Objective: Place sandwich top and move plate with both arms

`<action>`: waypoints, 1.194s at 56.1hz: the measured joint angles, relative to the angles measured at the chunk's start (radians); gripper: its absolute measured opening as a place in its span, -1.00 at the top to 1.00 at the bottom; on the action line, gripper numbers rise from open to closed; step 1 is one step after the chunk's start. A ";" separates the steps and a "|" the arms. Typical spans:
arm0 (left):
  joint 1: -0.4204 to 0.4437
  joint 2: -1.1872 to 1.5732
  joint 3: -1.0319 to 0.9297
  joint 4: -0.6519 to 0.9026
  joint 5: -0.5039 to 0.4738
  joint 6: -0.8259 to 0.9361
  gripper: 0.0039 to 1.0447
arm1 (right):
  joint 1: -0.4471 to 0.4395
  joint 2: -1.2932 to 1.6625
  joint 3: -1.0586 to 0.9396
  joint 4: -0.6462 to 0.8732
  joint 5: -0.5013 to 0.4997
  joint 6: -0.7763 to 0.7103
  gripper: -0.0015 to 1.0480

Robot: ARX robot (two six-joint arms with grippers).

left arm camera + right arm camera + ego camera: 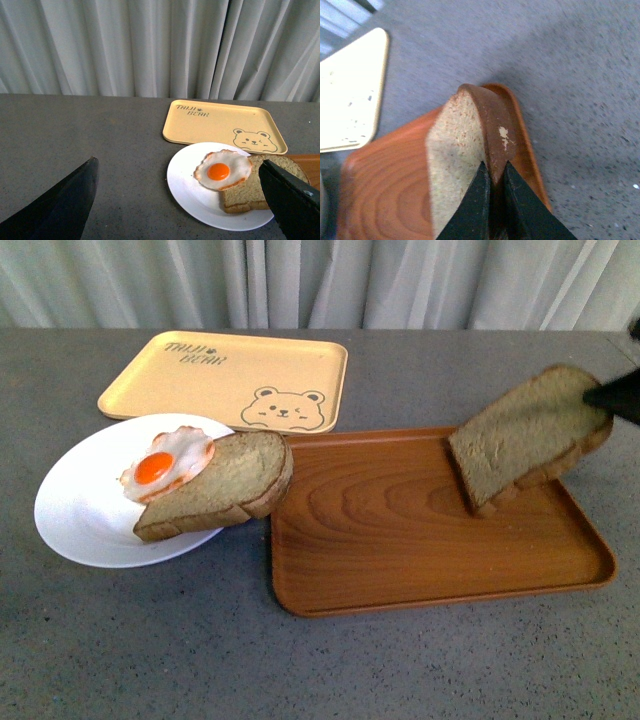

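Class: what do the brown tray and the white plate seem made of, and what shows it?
Brown tray: wood or wood-print plastic; curved grain rings, smooth satin surface. White plate: probably glazed ceramic or melamine; plain, smooth, evenly white.

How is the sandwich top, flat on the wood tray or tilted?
Tilted: the right claw pinches the sandwich top by its crust, low corner near the wood tray; contact unclear.

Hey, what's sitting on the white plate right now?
A fried egg, partly lying on a bread slice that overhangs the plate toward the wooden tray. The plate surface beneath both is hidden.
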State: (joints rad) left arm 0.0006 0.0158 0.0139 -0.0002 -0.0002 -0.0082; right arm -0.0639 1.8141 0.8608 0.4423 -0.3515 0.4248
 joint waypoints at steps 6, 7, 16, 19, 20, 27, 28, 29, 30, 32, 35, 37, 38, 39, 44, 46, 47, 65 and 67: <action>0.000 0.000 0.000 0.000 0.000 0.000 -0.83 | 0.050 -0.028 0.052 -0.006 -0.013 0.030 0.96; 0.000 0.000 0.000 0.000 0.000 0.000 -0.83 | 0.064 -0.029 0.068 -0.006 -0.016 0.038 0.96; 0.000 0.000 0.000 0.000 0.000 0.000 -0.83 | 0.197 -0.016 0.197 -0.001 -0.017 0.103 0.96; 0.000 0.000 0.000 0.000 0.000 0.000 -0.83 | 0.251 0.001 0.240 0.002 -0.016 0.115 0.96; 0.000 0.000 0.000 0.000 0.000 0.000 -0.83 | 0.274 0.010 0.257 0.002 -0.014 0.119 0.96; 0.000 0.000 0.000 0.000 0.000 0.000 -0.83 | 0.400 0.080 0.342 0.001 0.000 0.135 0.96; 0.000 0.000 0.000 0.000 0.000 0.000 -0.83 | 0.422 0.097 0.355 0.000 0.005 0.137 0.96; 0.000 0.000 0.000 0.000 0.000 0.000 -0.83 | 0.442 0.114 0.368 -0.003 0.010 0.139 0.96; 0.000 0.000 0.000 0.000 0.000 0.000 -0.83 | 0.451 0.123 0.375 -0.004 0.013 0.141 0.96; 0.000 0.000 0.000 0.000 0.000 0.000 -0.83 | 0.488 0.158 0.399 -0.008 0.026 0.148 0.96; 0.000 0.000 0.000 0.000 0.000 0.000 -0.83 | 0.526 0.203 0.426 -0.018 0.045 0.155 0.96; 0.000 0.000 0.000 0.000 0.000 0.000 -0.83 | 0.545 0.229 0.441 -0.024 0.057 0.161 0.96; 0.000 0.000 0.000 0.000 0.000 0.000 -0.83 | 0.555 0.245 0.449 -0.032 0.064 0.162 0.96; 0.000 0.000 0.000 0.000 0.000 0.000 -0.83 | 0.561 0.254 0.453 -0.035 0.068 0.162 0.96; 0.000 0.000 0.000 0.000 0.000 0.000 -0.83 | 0.597 0.311 0.466 -0.059 0.091 0.164 0.96; 0.000 0.000 0.000 0.000 0.000 0.000 -0.83 | 0.608 0.323 0.464 -0.066 0.095 0.163 0.96; 0.000 0.000 0.000 0.000 0.000 0.000 -0.83 | 0.614 0.331 0.460 -0.068 0.101 0.162 0.96; 0.000 0.000 0.000 0.000 0.000 0.000 -0.83 | 0.642 0.298 0.322 -0.034 0.164 0.144 0.53; 0.000 0.000 0.000 0.000 0.000 0.000 -0.83 | 0.642 0.284 0.305 -0.028 0.167 0.143 0.43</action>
State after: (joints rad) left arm 0.0006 0.0158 0.0139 -0.0002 -0.0002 -0.0082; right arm 0.5777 2.0983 1.1660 0.4145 -0.1848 0.5678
